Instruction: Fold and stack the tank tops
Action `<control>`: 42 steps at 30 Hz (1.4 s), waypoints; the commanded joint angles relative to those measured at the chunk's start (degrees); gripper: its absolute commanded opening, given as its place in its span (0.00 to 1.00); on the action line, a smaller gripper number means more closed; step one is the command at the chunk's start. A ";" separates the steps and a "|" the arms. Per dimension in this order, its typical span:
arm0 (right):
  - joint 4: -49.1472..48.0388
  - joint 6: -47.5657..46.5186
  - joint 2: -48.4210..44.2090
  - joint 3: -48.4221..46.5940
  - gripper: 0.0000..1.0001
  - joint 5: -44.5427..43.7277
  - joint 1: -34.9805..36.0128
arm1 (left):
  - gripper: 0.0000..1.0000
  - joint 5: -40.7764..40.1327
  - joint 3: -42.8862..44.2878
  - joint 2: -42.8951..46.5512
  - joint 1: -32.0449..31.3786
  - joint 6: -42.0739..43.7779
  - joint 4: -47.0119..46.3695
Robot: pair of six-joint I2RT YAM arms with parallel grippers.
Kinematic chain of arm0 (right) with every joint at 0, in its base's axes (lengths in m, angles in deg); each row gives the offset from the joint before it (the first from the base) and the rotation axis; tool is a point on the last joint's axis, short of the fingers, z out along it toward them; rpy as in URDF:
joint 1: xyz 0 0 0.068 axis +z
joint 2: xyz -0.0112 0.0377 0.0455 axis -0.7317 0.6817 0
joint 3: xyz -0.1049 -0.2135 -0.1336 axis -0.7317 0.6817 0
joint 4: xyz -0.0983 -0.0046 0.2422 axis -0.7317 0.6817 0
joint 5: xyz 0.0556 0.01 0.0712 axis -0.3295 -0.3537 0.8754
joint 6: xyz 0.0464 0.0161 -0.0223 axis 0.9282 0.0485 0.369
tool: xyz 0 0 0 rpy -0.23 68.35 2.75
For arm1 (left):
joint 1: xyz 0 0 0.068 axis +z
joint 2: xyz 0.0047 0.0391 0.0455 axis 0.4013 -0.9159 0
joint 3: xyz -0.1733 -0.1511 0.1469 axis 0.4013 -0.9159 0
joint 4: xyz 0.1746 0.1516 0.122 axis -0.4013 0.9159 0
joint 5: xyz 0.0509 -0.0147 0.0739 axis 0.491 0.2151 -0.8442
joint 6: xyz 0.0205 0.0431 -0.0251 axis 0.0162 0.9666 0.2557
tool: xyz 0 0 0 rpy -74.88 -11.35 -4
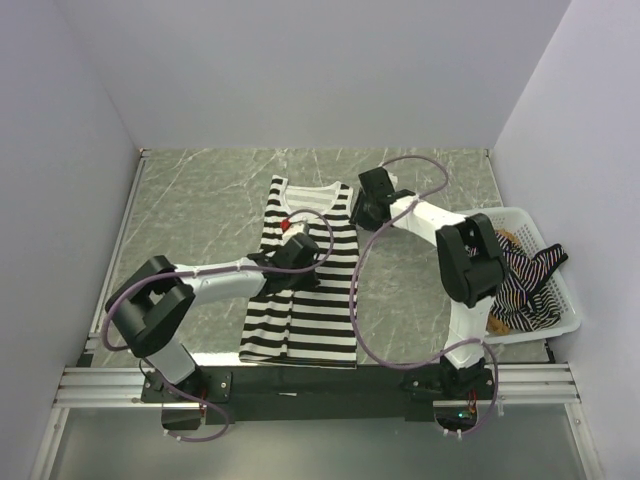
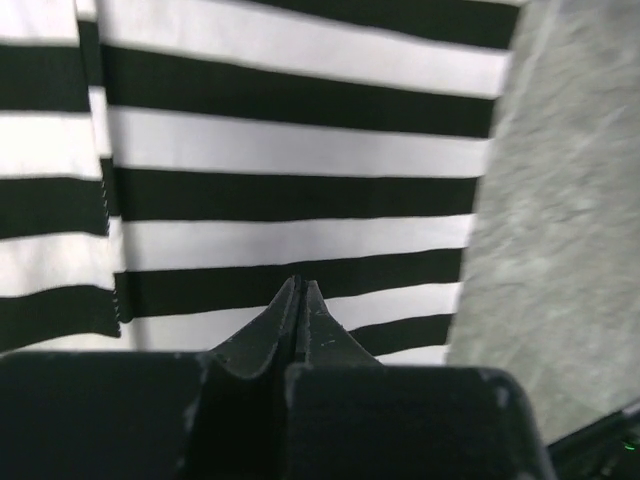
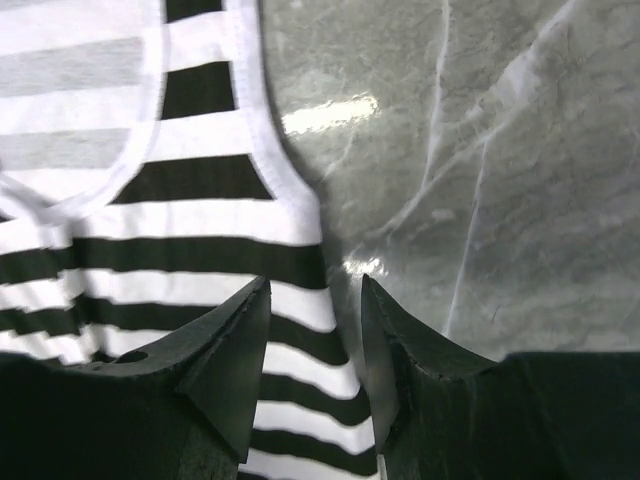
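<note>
Obs.: bold black-and-white striped tank top [image 1: 300,300] lies flat on the grey marble-pattern table [image 1: 200,200], centre, straps far, hem near. Judged to be spread out this way so it can be folded first.

The white plastic mesh basket [image 1: 563,300] is at the right edge. It holds the thin-striped top with black trim [image 1: 525,275] and the tan-brown top [image 1: 497,322], both bunched up. Judged to be waiting their turn; neither is folded.

Left gripper [image 1: 295,255]: down over the middle of the striped top. In the wrist view its fingertips [image 2: 306,300] meet with no gap, just above or on the stripes. I cannot tell whether cloth is pinched between them, as no raised fold is visible.

Right gripper [image 1: 368,207]: at the far right of the top, by the armhole. Its fingers [image 3: 240,330] are moderately apart and hold nothing. The garment's right side edge runs down into the gap between them. Judged to be lined up to take that edge for a fold.
</note>
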 commanded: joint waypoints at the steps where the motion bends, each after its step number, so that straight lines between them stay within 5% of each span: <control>1: 1.97 -1.53 3.05 -4.93 0.48 -0.74 -0.08 | 0.01 -3.13 -0.78 -1.39 -1.47 -2.42 -0.97; 10: 4.07 -3.46 7.36 -7.48 0.25 -4.68 0.70 | 0.01 -5.50 -3.24 -2.81 -2.09 -3.48 1.31; 13: 6.79 -4.78 6.05 -8.80 0.02 -9.50 1.76 | 0.01 -6.56 -4.20 -2.19 -2.18 -3.48 2.20; 16: 7.15 -6.10 2.97 -7.75 0.00 -12.25 2.99 | 0.01 -6.74 -4.64 -1.84 -2.18 -2.95 2.64; 22: 14.09 -8.21 2.08 -12.22 0.01 -23.67 8.52 | 0.00 -6.91 -5.44 -1.40 -2.18 -2.51 2.90; 26: 11.83 -8.20 3.40 -10.92 0.35 -21.84 8.27 | 0.01 -6.56 -6.23 -0.78 -2.18 -2.42 2.81; 29: 9.36 -8.82 4.37 -9.07 0.45 -17.71 7.39 | 0.01 -6.73 -6.49 -0.61 -2.18 -2.16 3.16; 42: 0.04 -7.60 8.41 -4.67 0.43 -7.16 4.84 | 0.01 -7.26 -7.81 1.68 -2.09 -1.72 4.13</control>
